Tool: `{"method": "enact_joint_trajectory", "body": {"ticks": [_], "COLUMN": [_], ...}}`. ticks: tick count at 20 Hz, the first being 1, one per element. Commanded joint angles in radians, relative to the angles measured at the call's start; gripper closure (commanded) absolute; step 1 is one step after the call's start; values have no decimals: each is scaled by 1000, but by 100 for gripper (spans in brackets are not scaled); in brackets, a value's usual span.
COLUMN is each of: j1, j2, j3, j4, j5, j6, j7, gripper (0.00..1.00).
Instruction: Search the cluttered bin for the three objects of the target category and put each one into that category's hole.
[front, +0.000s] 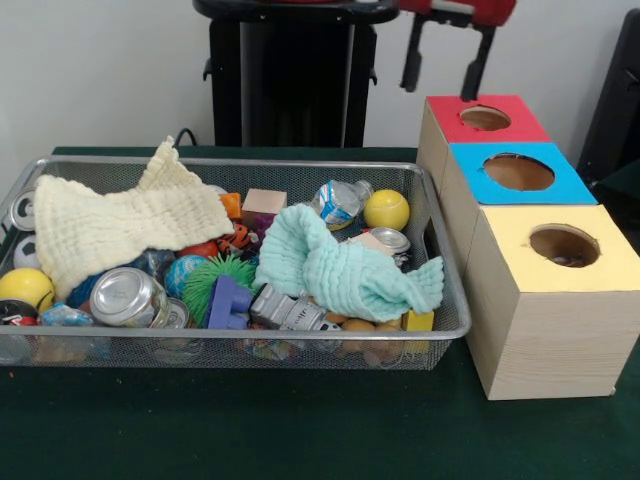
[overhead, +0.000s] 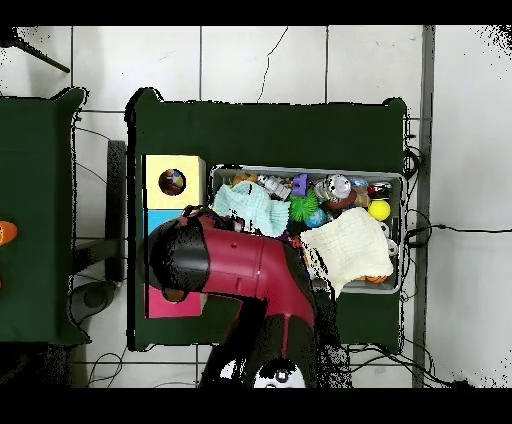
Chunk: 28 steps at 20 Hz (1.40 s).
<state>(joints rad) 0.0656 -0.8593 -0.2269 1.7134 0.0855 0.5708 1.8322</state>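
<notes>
The wire mesh bin (front: 240, 334) sits on the green table, full of clutter; it also shows in the overhead view (overhead: 398, 232). No polka-dot cloth shows in it. A cream waffle cloth (front: 125, 225) and a mint-green cloth (front: 345, 265) lie on top. The yellow-faced cube (front: 555, 300) stands at the near right, and its round hole (front: 565, 245) has something small and mottled inside, seen in the overhead view (overhead: 172, 182). My gripper (front: 445, 70) hangs open and empty above the red-faced cube (front: 485, 120). In the overhead view the arm (overhead: 240, 265) hides it.
The blue-faced cube (front: 518, 173) stands between the red and yellow ones. The bin holds cans (front: 128, 297), yellow balls (front: 387, 209), a crushed bottle (front: 340, 203), a purple block (front: 230, 303) and a green spiky ball (front: 215, 275). The black pedestal (front: 290, 70) stands behind.
</notes>
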Motion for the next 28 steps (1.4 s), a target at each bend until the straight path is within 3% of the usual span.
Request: {"method": "enact_joint_trajectory", "body": {"ticks": [1,11,28], "j1": [-56,-153,-269], "j2": [-19,-9,37], "j3": [58,122,205], "j4": [108,152,149], "j5": [-90,-159,-264], "j6": [115,-39,-85], "j7": [-86,-67,-61], "gripper": [0,0,0]}}
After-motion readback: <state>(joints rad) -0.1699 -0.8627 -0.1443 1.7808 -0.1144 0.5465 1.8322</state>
